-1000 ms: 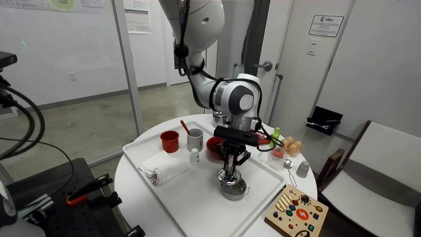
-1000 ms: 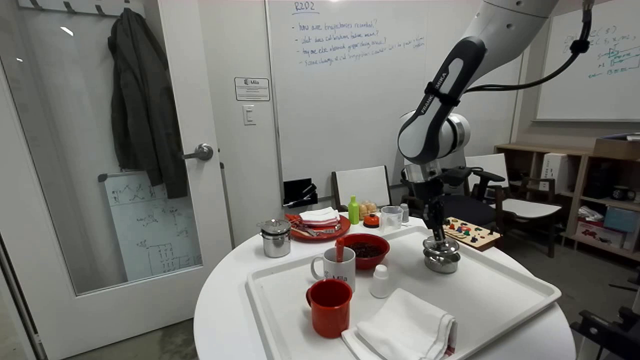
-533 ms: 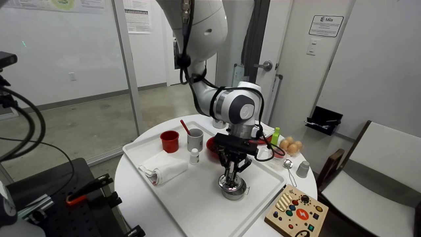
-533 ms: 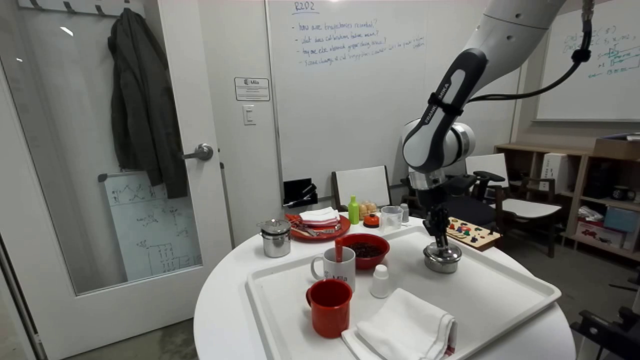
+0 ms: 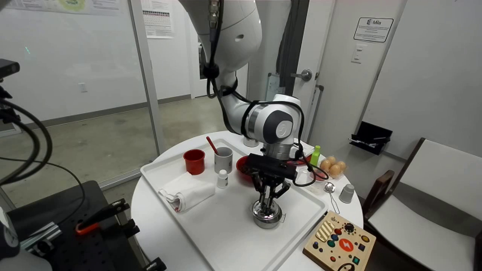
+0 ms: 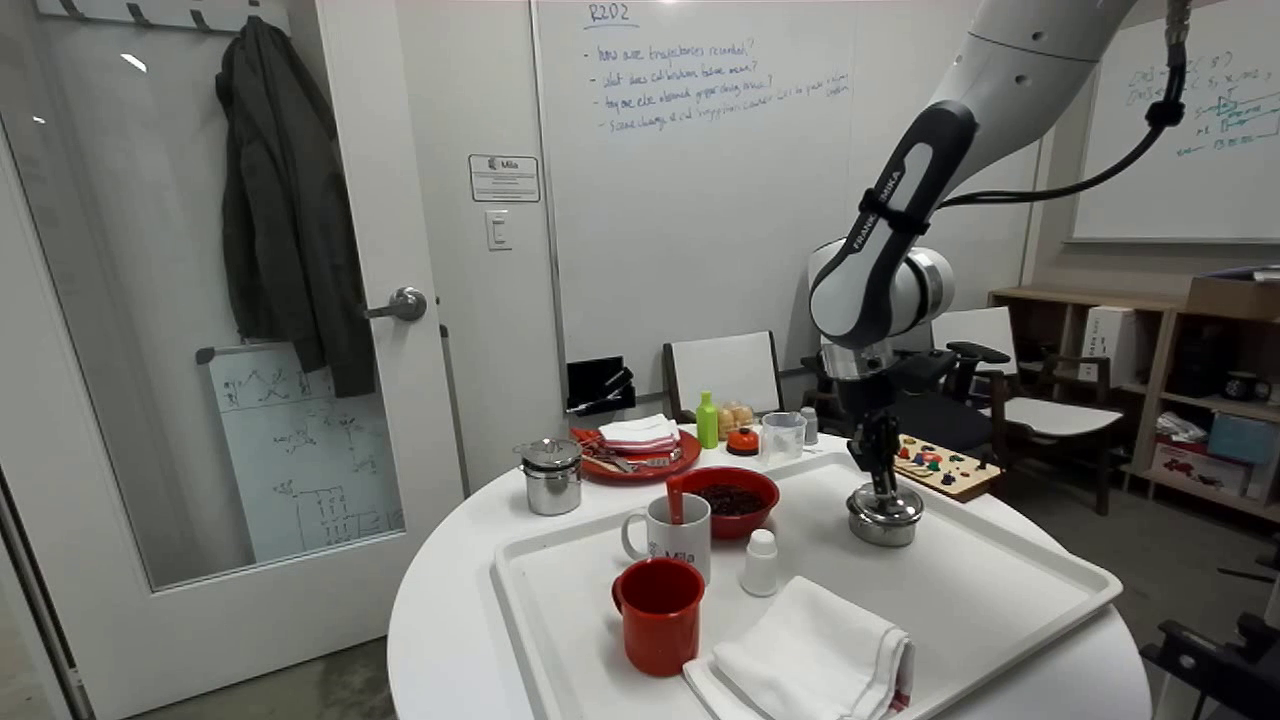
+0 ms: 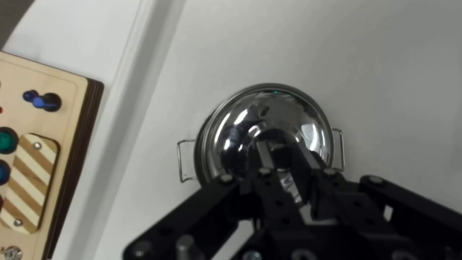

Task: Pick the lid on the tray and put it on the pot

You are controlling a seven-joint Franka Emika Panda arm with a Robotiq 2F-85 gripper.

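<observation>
A: Got eyes on the lid [image 7: 274, 117]?

B: Yep. Find it on top of the pot [image 6: 882, 532], covering the mouth, approx. level in both exterior views. In the wrist view, see a thin dark crescent of pot along the left side, so call it a bit off-centre. Can't tell if fully seated.

A: OK. And re: the gripper [image 7: 280, 150]?

B: Pointing down at mid-lid. Showing narrow fingers [image 7: 265, 157] w/ just a slim gap, pinching the lid by its knob (hard to make out, tbh, amid the dark reflections).

A: Thx. And re: the tray [image 5: 226, 226]?

B: Lying flat on the table [image 6: 450, 610]. Bearing, as per an exterior view, the pot plus a red mug [image 6: 660, 620], a white mug [image 6: 692, 540] w/ a red stick [image 6: 678, 500] in it, a red bowl [image 6: 748, 524] just behind that, a small white bottle [image 6: 760, 565] & a folded cloth [image 6: 810, 650] beside the red mug.

A: Spot anything off-tray?

B: Yep. Note a wooden board [image 5: 339, 242] w/ coloured buttons, just beside the tray's rim. Also note, in an exterior view, a lidded steel cup [image 6: 553, 492] near a red plate [image 6: 691, 452], w/ a green bottle [image 6: 707, 422] & some brown eggs [image 5: 335, 171] just past the plate.
</observation>
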